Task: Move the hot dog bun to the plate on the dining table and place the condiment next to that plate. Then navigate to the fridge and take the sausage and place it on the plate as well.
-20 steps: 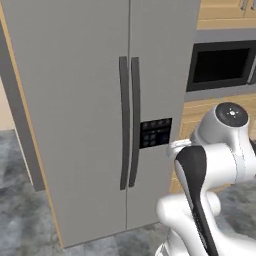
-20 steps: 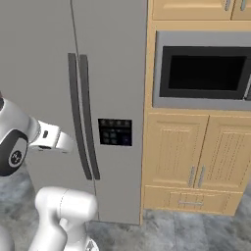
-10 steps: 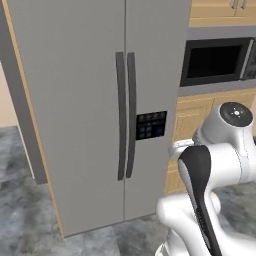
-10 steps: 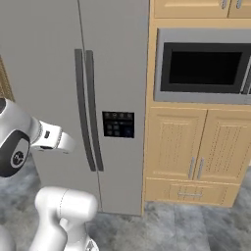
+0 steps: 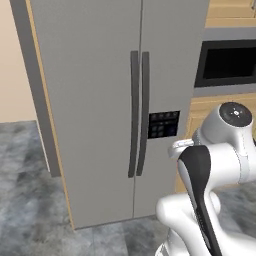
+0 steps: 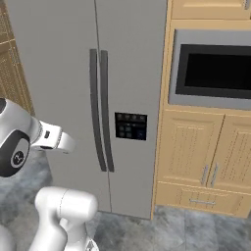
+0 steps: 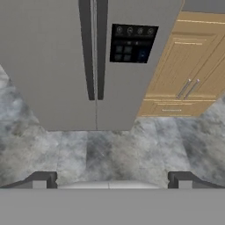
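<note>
The grey fridge (image 5: 110, 100) (image 6: 98, 88) (image 7: 66, 66) stands straight ahead with both full-height doors closed; two dark vertical handles (image 5: 139, 112) (image 6: 100, 110) (image 7: 93, 48) meet at its middle, and a black control panel (image 6: 131, 126) (image 7: 132, 43) sits on the right door. My gripper (image 7: 112, 178) is open and holds nothing, its two dark fingertips (image 7: 43, 179) wide apart, pointing at the floor in front of the fridge. The hot dog bun, plate, dining table, condiment and sausage are out of view.
Wooden cabinets (image 6: 206, 162) (image 7: 189, 74) with a built-in microwave (image 6: 213, 68) (image 5: 227, 62) stand right of the fridge. A beige wall (image 5: 15, 65) lies to its left. Grey marbled floor (image 7: 114, 149) spreads between me and the fridge.
The whole picture has shifted in both base views: the base has driven, the fridge handles now sit further right. The arm holds the same pose, gripper still open.
</note>
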Tool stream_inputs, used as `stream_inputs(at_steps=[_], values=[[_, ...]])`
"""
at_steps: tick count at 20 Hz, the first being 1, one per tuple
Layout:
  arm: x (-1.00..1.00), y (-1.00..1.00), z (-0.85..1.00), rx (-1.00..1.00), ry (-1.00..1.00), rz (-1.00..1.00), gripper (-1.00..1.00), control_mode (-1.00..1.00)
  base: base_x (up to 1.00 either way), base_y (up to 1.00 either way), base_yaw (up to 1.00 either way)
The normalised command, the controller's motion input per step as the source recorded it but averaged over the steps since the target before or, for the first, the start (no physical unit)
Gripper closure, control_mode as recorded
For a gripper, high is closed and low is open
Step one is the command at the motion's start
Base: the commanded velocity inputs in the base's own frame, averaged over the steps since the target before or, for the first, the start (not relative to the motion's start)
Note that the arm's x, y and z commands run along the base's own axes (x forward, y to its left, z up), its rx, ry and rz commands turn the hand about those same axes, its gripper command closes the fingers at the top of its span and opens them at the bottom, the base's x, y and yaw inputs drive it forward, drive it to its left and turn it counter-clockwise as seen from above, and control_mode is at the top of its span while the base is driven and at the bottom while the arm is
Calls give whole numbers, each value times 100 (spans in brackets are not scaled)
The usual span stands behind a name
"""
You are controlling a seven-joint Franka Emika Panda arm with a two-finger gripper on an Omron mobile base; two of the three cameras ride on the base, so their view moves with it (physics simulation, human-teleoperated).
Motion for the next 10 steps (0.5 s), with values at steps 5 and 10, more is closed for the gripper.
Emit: stream_inputs(at_steps=[5, 10], values=[[0, 0, 0, 0, 0, 0, -100, 100, -5, 4, 19], [3, -4, -2, 1, -2, 0, -100, -100, -7, -4, 1]])
